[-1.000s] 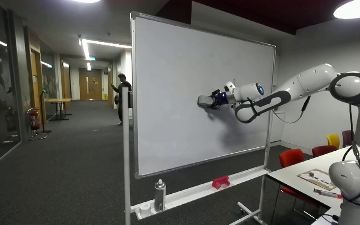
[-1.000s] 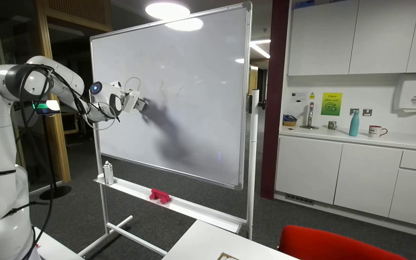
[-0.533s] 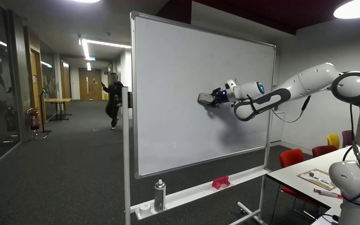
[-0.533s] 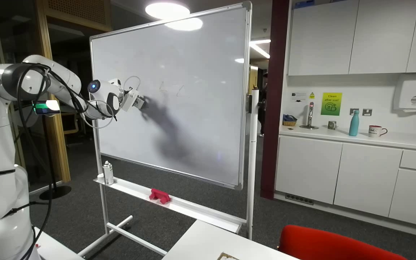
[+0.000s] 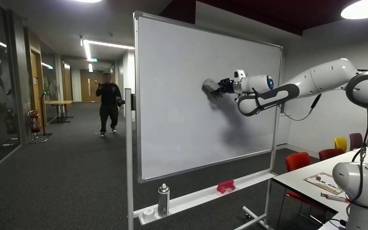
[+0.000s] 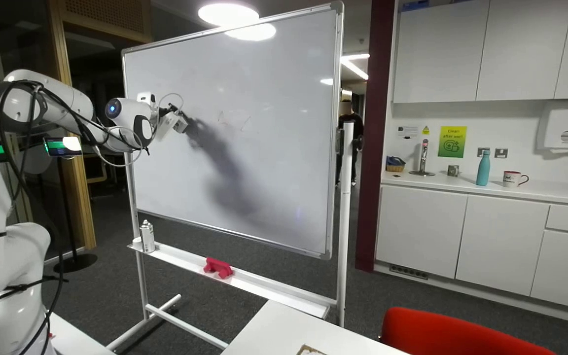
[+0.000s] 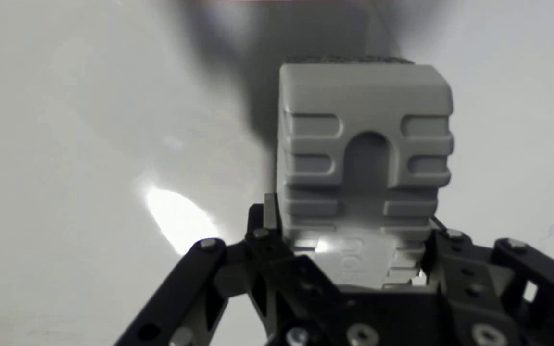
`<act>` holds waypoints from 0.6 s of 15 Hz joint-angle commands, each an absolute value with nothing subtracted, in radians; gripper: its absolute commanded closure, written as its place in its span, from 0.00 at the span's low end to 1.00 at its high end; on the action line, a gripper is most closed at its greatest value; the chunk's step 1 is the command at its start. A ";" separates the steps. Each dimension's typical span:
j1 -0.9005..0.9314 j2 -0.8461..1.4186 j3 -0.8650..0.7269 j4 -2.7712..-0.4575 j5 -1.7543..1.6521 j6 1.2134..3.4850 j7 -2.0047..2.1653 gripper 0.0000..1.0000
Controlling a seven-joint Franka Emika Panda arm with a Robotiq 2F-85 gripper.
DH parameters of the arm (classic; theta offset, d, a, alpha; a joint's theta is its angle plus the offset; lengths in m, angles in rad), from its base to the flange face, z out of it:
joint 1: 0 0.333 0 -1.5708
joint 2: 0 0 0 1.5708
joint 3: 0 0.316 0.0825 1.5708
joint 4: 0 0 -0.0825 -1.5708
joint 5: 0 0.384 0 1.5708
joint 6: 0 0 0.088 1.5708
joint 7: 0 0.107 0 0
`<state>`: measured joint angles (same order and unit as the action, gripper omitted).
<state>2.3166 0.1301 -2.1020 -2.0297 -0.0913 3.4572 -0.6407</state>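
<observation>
Spread just to the width of a grey eraser (image 7: 364, 175), the pincer (image 7: 354, 223) clasps it by both sides. In the last moments the eraser has climbed the whiteboard (image 5: 177, 134) and tipped (whether the two touch, I can't tell). The sweep seems unfinished, as faint reddish marks (image 6: 245, 124) show near the whiteboard's middle.

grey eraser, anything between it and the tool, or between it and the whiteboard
Nothing visible. The tool grips the grey eraser directly, and no object shows between it and the whiteboard; whether those two touch is hard to tell.
</observation>
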 commanded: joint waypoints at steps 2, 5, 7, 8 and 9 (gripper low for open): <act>2.314 0.166 -2.097 -2.016 -0.022 3.449 -0.632 0.40; 2.315 0.160 -2.094 -2.026 -0.025 3.448 -0.632 0.40; 2.315 0.151 -2.094 -2.027 -0.026 3.448 -0.632 0.40; 2.315 0.150 -2.094 -2.027 -0.026 3.448 -0.632 0.40; 2.315 0.150 -2.094 -2.027 -0.026 3.448 -0.632 0.40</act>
